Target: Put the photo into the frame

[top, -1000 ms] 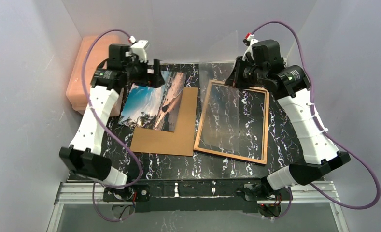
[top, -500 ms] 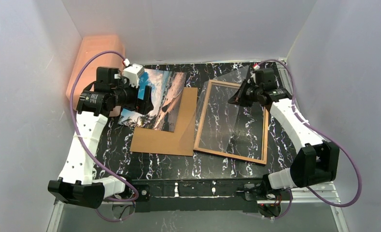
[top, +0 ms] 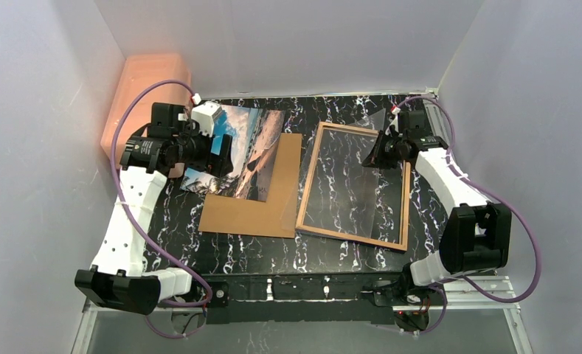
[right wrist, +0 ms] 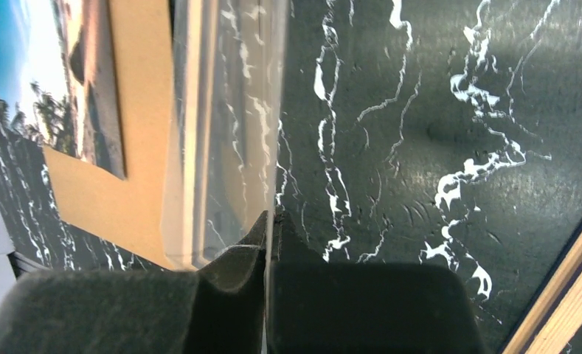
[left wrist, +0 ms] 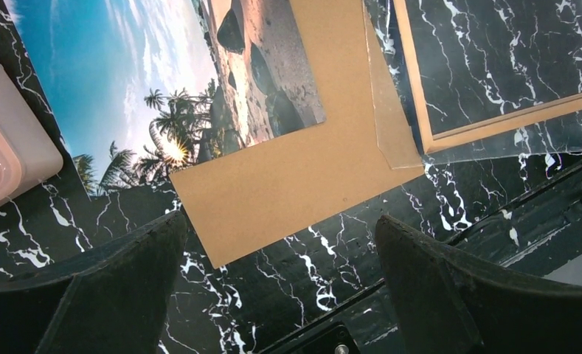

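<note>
**Photo** (top: 247, 158): lies flat, picture side up, toward the far left of the table. Its near right part overlaps the backing board (top: 262, 210). Not in the frame.

**Frame** (top: 354, 184): lies flat right of centre on the table, wood-brown edges up, just beside the board. Nothing is loaded in it.

**Clear pane** (right wrist: 229, 110): over the frame, its thin edge clamped near the frame's far right corner. It appears tilted up there.

**Left pincer** (left wrist: 279, 228): jaws spread wide, empty, hanging over the left part of the photo.

**Right pincer** (right wrist: 269, 243): closed on the edge of the pane.

**Progress**: early, by my reading. Preparation of the frame is under way. Still to do: pick up the photo, seat it in the frame, and probably fit the board behind it.
</note>
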You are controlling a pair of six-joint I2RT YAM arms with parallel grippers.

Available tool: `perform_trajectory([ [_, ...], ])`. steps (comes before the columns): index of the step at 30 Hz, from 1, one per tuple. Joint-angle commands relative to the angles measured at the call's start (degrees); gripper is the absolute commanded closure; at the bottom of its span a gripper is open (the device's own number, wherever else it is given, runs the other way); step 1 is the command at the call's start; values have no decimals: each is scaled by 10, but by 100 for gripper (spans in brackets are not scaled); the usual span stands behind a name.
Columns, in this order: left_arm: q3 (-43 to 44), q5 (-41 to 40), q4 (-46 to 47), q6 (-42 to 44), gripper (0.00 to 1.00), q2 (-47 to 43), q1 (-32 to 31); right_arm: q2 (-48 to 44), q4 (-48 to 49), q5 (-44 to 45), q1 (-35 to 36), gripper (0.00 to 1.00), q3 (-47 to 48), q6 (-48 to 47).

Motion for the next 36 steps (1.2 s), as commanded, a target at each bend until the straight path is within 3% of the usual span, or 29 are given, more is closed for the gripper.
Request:
perform_trajectory([
  [1, -6, -7, -16, 3, 1, -2, 3, -1, 0, 17, -8, 95, -34, -25],
  [14, -26, 15, -19, 3, 2, -5, 3, -19, 122, -19, -48, 96, -147, 29],
  [36, -14, 49, -42, 9, 5, 13, 3, 21, 96, 41, -65, 99, -57, -114],
])
